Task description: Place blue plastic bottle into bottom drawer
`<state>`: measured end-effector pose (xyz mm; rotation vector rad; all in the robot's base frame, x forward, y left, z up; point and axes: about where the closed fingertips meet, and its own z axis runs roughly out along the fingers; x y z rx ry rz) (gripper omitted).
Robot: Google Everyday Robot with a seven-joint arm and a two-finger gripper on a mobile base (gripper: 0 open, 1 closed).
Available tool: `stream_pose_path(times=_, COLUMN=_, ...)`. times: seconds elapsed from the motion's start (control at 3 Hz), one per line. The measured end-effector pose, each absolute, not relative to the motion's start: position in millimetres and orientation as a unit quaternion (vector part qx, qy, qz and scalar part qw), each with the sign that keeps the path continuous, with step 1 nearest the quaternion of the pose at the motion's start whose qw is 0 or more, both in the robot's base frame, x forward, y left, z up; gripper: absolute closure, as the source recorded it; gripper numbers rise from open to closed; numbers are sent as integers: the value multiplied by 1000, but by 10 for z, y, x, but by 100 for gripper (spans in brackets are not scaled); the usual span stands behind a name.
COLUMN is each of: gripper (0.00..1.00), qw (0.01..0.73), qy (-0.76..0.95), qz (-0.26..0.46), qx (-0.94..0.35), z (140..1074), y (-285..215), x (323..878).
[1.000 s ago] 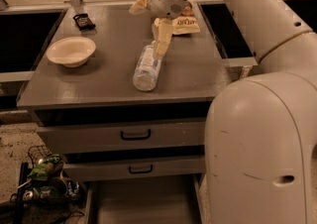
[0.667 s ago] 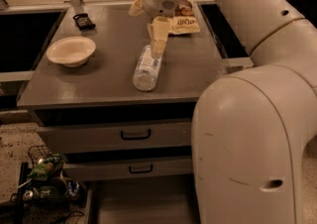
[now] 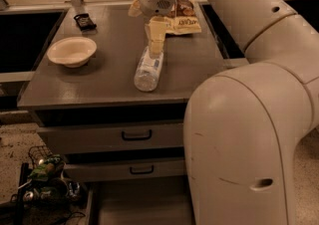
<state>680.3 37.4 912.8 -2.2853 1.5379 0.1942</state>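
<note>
The blue plastic bottle (image 3: 148,68) lies on its side on the cabinet top (image 3: 99,82). It is near the front edge, about in the middle. Its wide round end points to the front. Its other end points to the back and sits right under the gripper (image 3: 155,40).

The gripper comes down from above and its pale tip is above the back end of the bottle. It does not touch the bottle yet. The gripper is open, and it does not have hold of the bottle.

Just behind the gripper lies a snack bag (image 3: 183,22). To the left of the bottle, well apart from it, stands a white bowl (image 3: 72,51). Behind the bowl lies a small black thing (image 3: 84,20).

Under the cabinet top are two closed drawers with black handles (image 3: 137,135). Below them the bottom drawer (image 3: 142,204) is pulled out, and its flat grey floor shows.

The big white robot arm (image 3: 239,134) fills the right side. On the floor at the left sits a wire basket (image 3: 47,174) with some green stuff in it.
</note>
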Motion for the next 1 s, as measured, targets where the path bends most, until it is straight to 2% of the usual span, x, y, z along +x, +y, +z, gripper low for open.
stream_pose_path(times=0.33, gripper=0, qw=159, qy=552, qz=99, qx=-813, z=8919, y=240, x=6648)
stream_pose_path(times=1.0, gripper=0, qw=179, qy=545, qz=103, qx=-813, z=8886, y=299, x=6703)
